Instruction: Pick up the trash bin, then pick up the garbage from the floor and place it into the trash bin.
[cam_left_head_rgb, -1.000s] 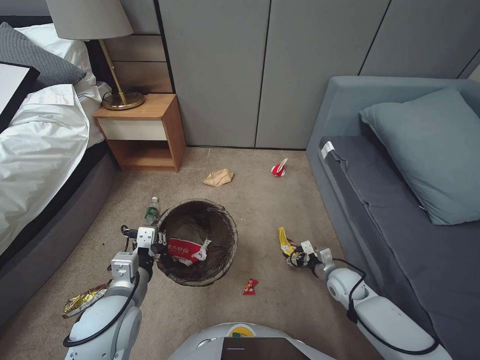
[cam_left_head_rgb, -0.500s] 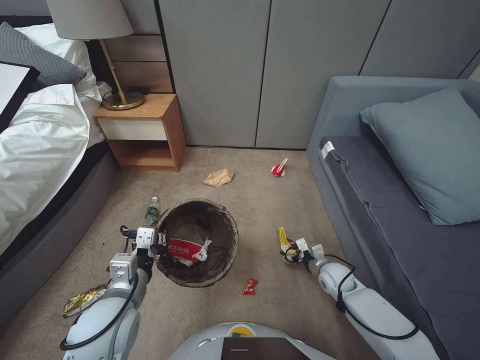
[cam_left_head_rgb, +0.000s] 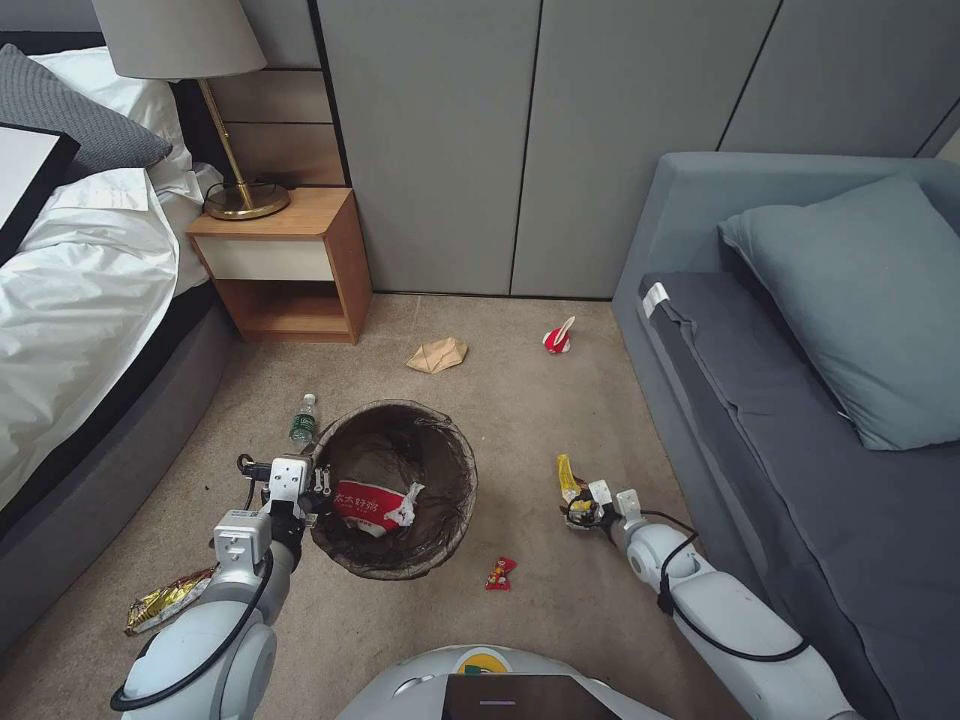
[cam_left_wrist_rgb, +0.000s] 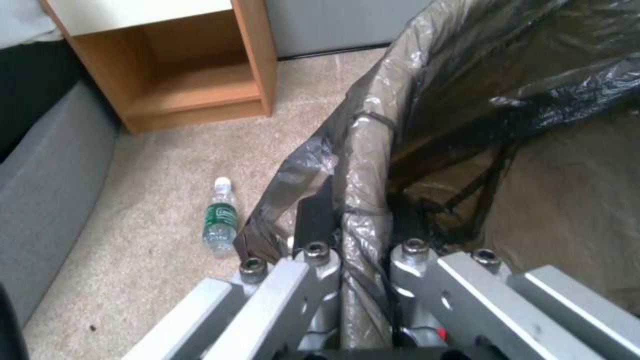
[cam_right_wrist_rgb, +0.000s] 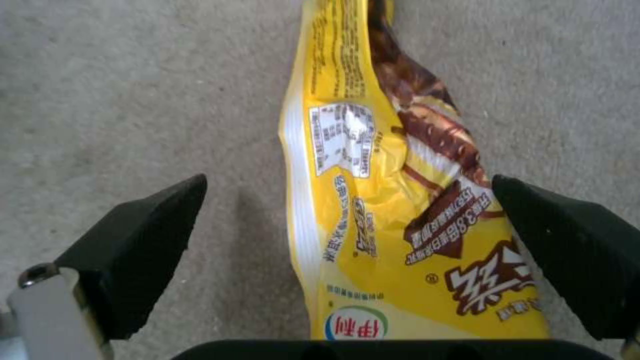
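L tool (cam_left_head_rgb: 318, 487) was clamped on trash bin (cam_left_head_rgb: 392, 487) rim, bin w/ cup inside. R tool (cam_left_head_rgb: 583, 508) was spread wide around yellow wrapper (cam_left_head_rgb: 569, 481) on carpet, not gripping.

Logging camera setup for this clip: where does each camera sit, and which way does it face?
Head: looks down at the carpet; both arms show, left tool on the trash bin rim, right tool at the yellow wrapper.
Left wrist: looks along its tool, shut on the lined rim, bottle beyond.
Right wrist: looks down through open tool at the wrapper.
Shared: bin, wrapper, bottle.
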